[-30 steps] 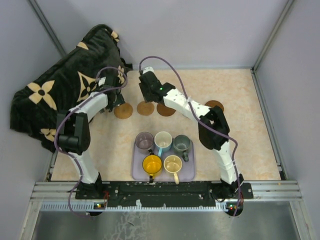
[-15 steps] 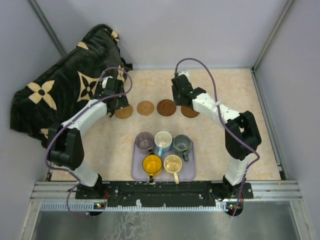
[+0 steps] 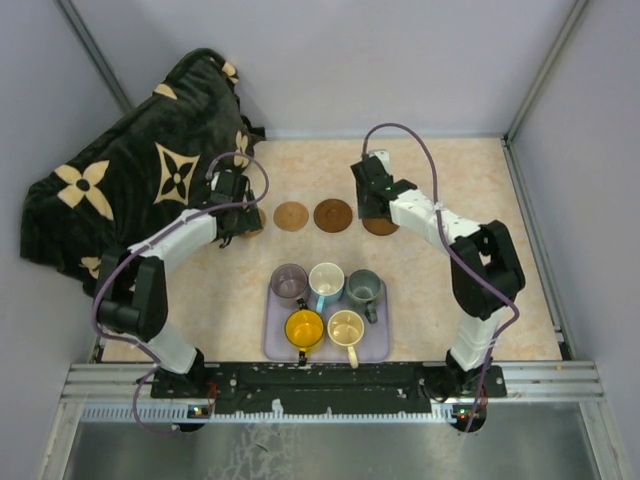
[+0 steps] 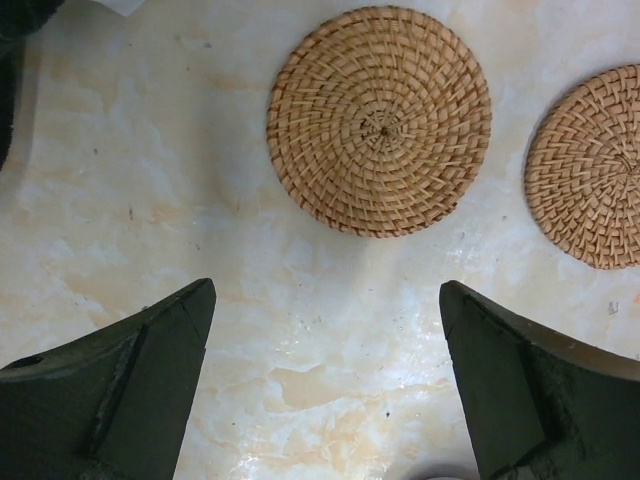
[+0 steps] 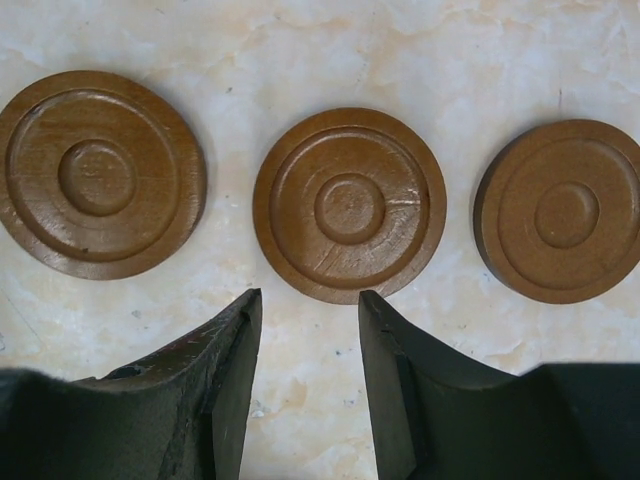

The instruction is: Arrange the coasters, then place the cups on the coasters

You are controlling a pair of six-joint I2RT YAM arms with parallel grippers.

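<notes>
Two woven tan coasters (image 4: 380, 120) (image 4: 590, 180) lie ahead of my left gripper (image 4: 325, 290), which hovers wide open over bare table. From above, that gripper (image 3: 242, 212) hides most of the left tan coaster (image 3: 256, 226). The other tan coaster (image 3: 291, 216) lies free. My right gripper (image 5: 310, 295) is partly open and holds nothing, just short of the middle of three dark brown coasters (image 5: 100, 175) (image 5: 350, 205) (image 5: 560, 210). The cups stand on the tray: purple (image 3: 289, 283), white and blue (image 3: 325, 280), grey-green (image 3: 363, 287), yellow (image 3: 304, 327), cream (image 3: 346, 327).
The lavender tray (image 3: 272, 348) sits near the arm bases. A black blanket with tan flowers (image 3: 130, 170) is heaped at the left rear, spilling onto the table edge. Grey walls close in the back and both sides.
My right gripper has swung right along the coaster row, from the tan coasters to the brown ones. The left gripper has shifted slightly nearer over the leftmost coaster.
</notes>
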